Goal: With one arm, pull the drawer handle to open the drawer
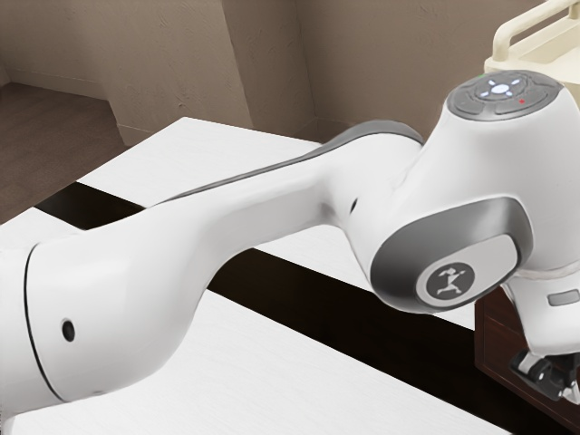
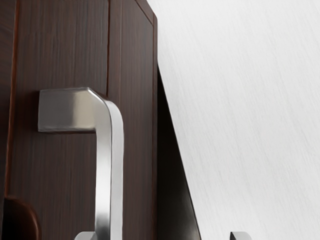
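Wrist view: your open fingers [image 2: 240, 236] stand apart near the handle [image 2: 109, 165], a stiff-looking metal bar on the dark drawer front [image 2: 57, 175]. Take it mid-bar, squarely, since it may be slick, then pull straight out.

The white arm [image 1: 272, 204] crosses above a dark-striped white table [image 1: 299, 372].

Cabinet [image 1: 494, 349] on the table [image 1: 317, 390], at the exterior view's lower right.
The handle [image 2: 109, 165] is fixed on the cabinet's front, near the gripper [image 1: 548, 376]. The table is crossed from the exterior view's left by the arm [image 1: 127, 299]; behind it, walls [image 1: 172, 54] are seen, with a railed stand [image 1: 553, 59] at upper right.
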